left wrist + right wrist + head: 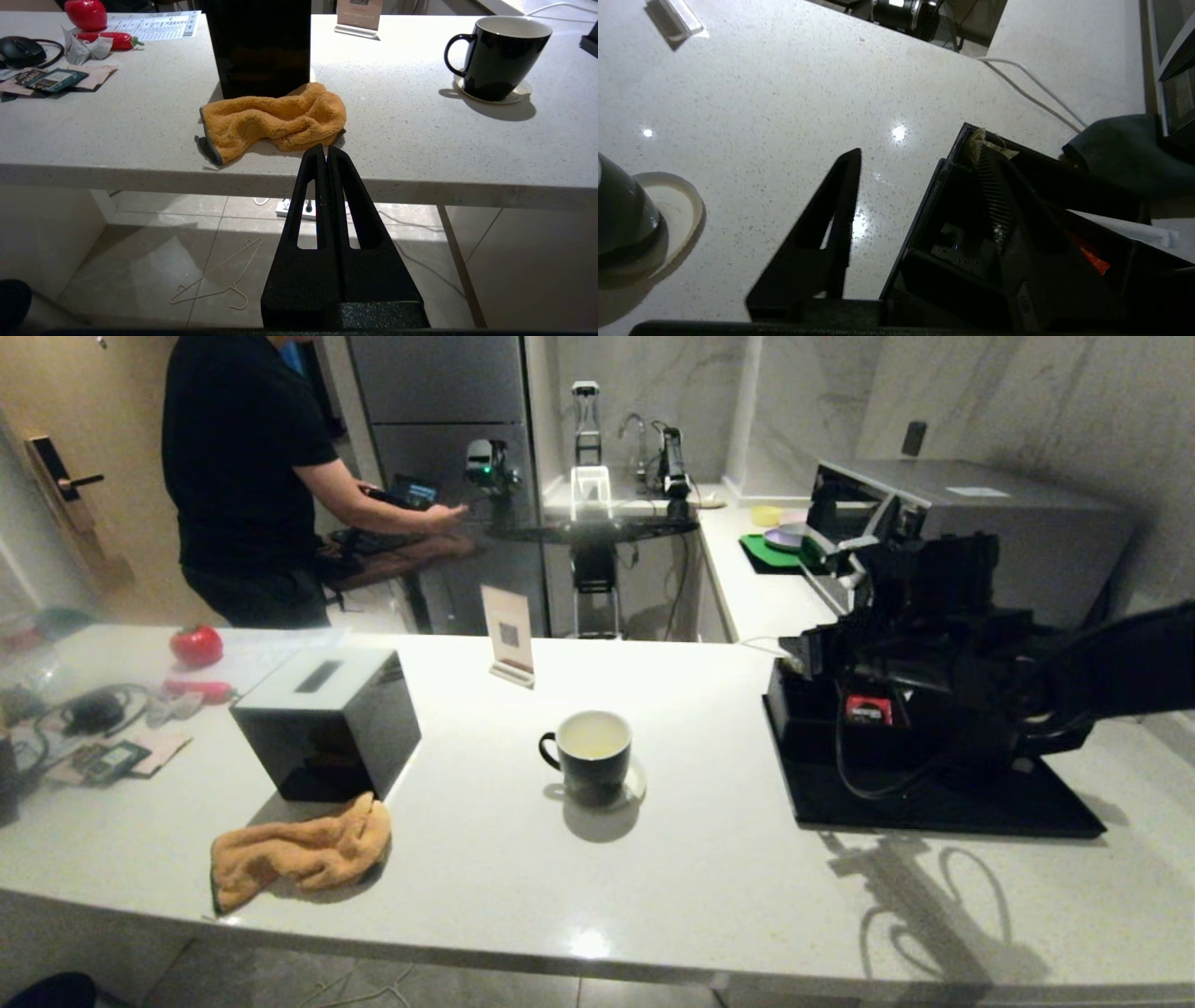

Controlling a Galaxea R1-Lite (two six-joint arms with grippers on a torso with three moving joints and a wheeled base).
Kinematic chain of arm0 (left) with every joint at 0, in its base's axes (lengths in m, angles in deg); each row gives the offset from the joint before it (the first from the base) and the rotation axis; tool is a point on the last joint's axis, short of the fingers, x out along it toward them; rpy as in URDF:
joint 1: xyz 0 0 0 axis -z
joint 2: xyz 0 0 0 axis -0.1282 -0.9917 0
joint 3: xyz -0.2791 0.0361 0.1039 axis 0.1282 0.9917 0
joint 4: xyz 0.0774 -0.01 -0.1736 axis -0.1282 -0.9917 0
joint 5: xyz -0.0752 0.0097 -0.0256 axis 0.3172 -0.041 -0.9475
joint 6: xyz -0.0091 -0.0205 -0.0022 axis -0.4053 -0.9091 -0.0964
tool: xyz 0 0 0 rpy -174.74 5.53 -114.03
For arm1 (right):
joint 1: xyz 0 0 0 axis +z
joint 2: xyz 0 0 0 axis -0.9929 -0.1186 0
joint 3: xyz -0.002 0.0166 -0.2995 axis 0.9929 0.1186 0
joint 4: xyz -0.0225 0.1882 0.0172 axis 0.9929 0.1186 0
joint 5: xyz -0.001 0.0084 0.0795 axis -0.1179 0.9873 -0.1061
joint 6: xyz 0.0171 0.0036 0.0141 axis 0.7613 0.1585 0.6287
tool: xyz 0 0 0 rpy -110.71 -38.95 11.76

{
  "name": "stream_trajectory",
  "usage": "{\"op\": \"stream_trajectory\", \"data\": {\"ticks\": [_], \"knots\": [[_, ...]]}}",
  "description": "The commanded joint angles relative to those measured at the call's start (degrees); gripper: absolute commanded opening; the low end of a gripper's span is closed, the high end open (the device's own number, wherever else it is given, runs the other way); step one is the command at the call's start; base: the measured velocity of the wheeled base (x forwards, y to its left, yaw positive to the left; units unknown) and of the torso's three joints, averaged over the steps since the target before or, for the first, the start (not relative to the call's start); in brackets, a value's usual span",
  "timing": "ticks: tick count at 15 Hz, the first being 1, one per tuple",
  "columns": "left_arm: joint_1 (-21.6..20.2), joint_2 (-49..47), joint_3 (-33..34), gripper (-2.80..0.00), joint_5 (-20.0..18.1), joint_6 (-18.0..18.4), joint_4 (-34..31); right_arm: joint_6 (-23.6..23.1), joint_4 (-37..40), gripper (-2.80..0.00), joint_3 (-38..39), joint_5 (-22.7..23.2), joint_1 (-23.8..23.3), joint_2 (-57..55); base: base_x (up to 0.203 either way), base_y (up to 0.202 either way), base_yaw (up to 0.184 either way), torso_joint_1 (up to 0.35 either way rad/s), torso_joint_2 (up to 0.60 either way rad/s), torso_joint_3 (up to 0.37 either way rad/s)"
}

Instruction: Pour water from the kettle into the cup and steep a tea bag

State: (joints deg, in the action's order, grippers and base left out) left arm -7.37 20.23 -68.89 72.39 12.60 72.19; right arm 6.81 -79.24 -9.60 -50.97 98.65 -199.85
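Note:
The cup [588, 761], black outside and white inside, stands on a white coaster [637, 786] mid-counter, with faintly yellowish water [595, 735] in it. It also shows in the left wrist view [495, 56] and at the edge of the right wrist view [621, 219]. My right gripper [805, 655] [920, 186] is open over the left end of the low black compartment tray [934, 812]: one finger over bare counter, the other above a compartment beside a tan scrap [976, 139]. The kettle does not show. My left gripper [325, 151] is shut and empty, parked higher than the counter's front edge.
A black tissue box [327, 719] and an orange cloth [299, 849] lie left of the cup, a small sign stand [509, 635] behind it. Packets, a mouse and a tomato [196, 644] sit far left. A microwave [980, 523] and a person [243, 476] are at the back.

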Motion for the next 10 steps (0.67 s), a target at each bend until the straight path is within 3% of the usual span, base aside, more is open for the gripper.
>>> {"op": "stream_trajectory", "data": {"ticks": [1,5,10], "knots": [[0.00,0.02,0.00,-2.80,-0.01,-0.02,0.00,-0.16,-0.13,0.00,-1.52,-0.11,0.01,-2.15,0.000,0.000,0.000,0.000,0.00,0.000],[0.00,0.02,0.00,-2.80,-0.01,-0.02,0.00,-0.27,4.50,0.00,-7.27,-8.95,0.09,-5.64,0.000,0.000,0.000,0.000,0.00,0.000],[0.00,0.02,0.00,-2.80,0.06,-0.02,-0.02,-0.31,8.07,0.00,-13.99,-16.27,0.10,-11.04,0.000,0.000,0.000,0.000,0.00,0.000]]}}
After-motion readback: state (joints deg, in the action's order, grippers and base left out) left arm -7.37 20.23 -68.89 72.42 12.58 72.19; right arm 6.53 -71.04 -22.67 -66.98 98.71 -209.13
